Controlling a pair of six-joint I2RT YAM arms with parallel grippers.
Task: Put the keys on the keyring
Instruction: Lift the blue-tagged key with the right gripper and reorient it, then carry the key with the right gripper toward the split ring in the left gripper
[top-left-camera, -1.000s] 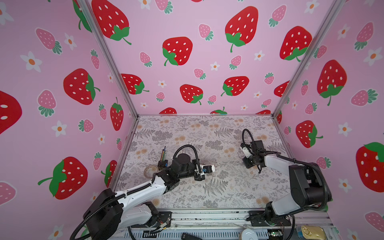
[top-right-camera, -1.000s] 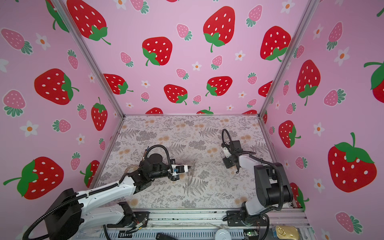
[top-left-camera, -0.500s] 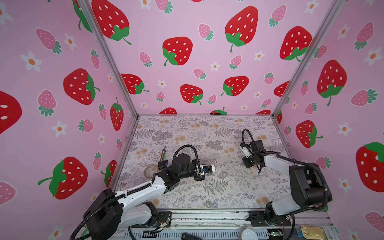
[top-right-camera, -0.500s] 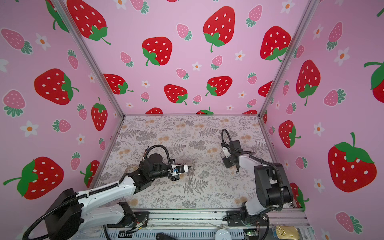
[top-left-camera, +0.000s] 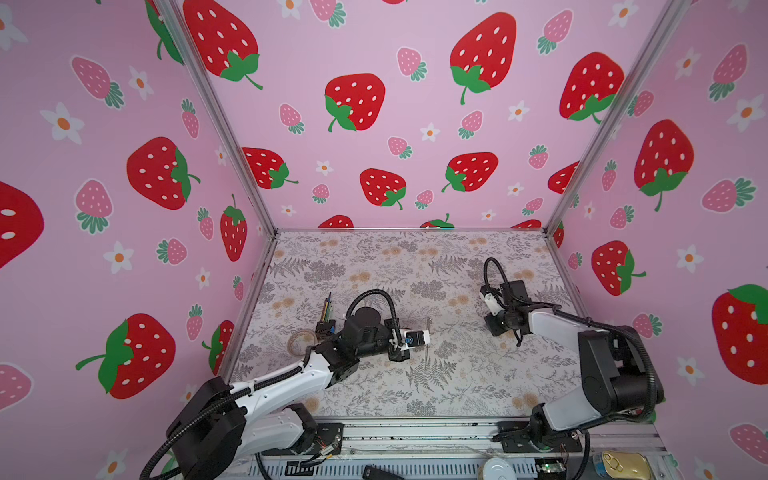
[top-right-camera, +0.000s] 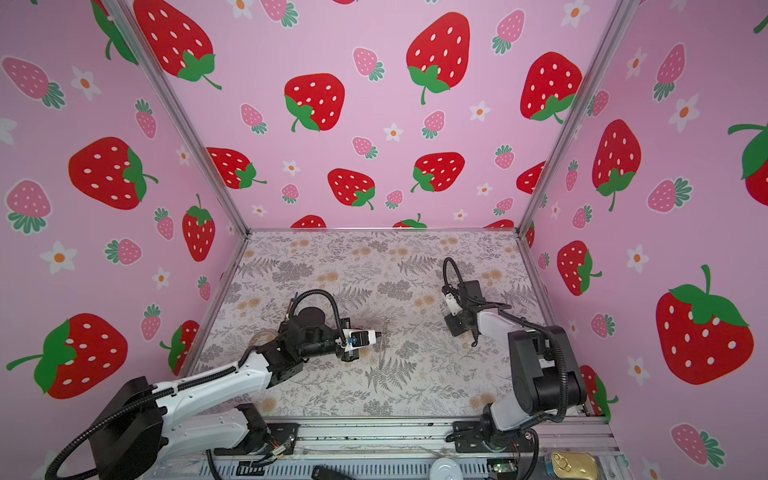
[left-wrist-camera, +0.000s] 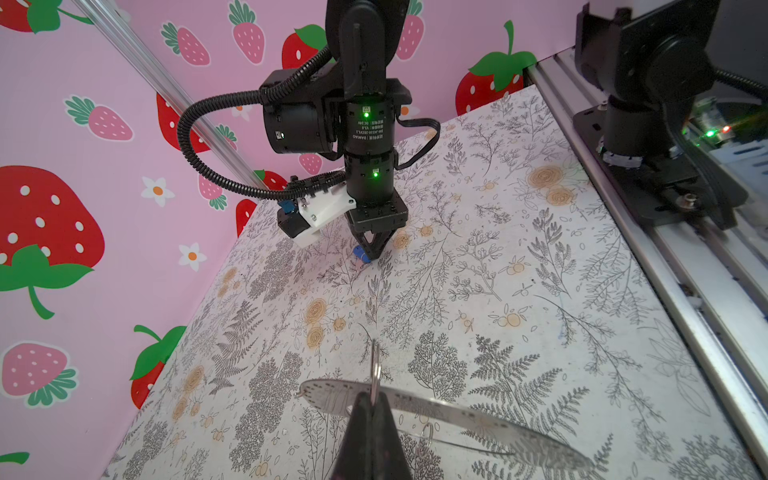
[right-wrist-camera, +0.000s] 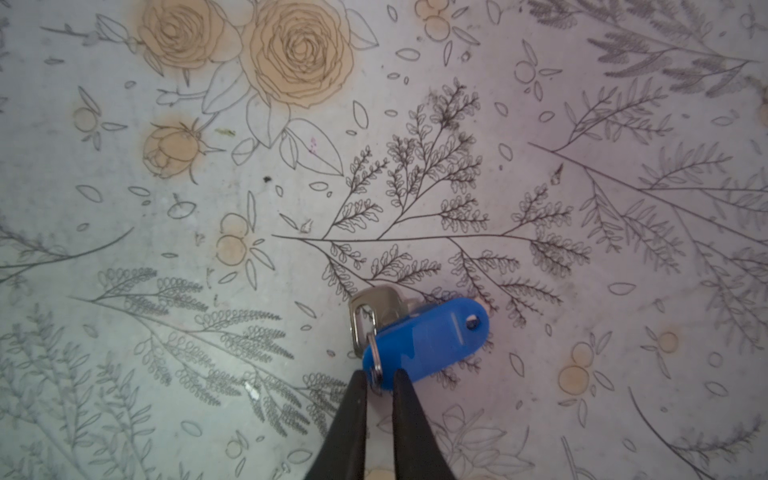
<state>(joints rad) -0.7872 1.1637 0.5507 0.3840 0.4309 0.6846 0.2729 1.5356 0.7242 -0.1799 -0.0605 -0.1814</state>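
Left gripper (left-wrist-camera: 372, 401) clenched on the keyring (left-wrist-camera: 328, 397) rim, low centre in both top views.
Keys (right-wrist-camera: 424, 345) flat on the mat (right-wrist-camera: 582, 124), right of centre; right gripper (right-wrist-camera: 378, 380) jaws stand narrowly apart astride the silver loop (right-wrist-camera: 376, 365). Whether they grip it is unclear.

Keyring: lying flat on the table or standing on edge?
On edge: the shut left end effector pinches the keyring; both top views show a thin line.

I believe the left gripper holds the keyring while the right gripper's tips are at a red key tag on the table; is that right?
Not quite: the key tag is blue, not red, as the right wrist view shows. Otherwise yes: the left gripper holds the keyring, and the tips of the right gripper are at the tag on the table.
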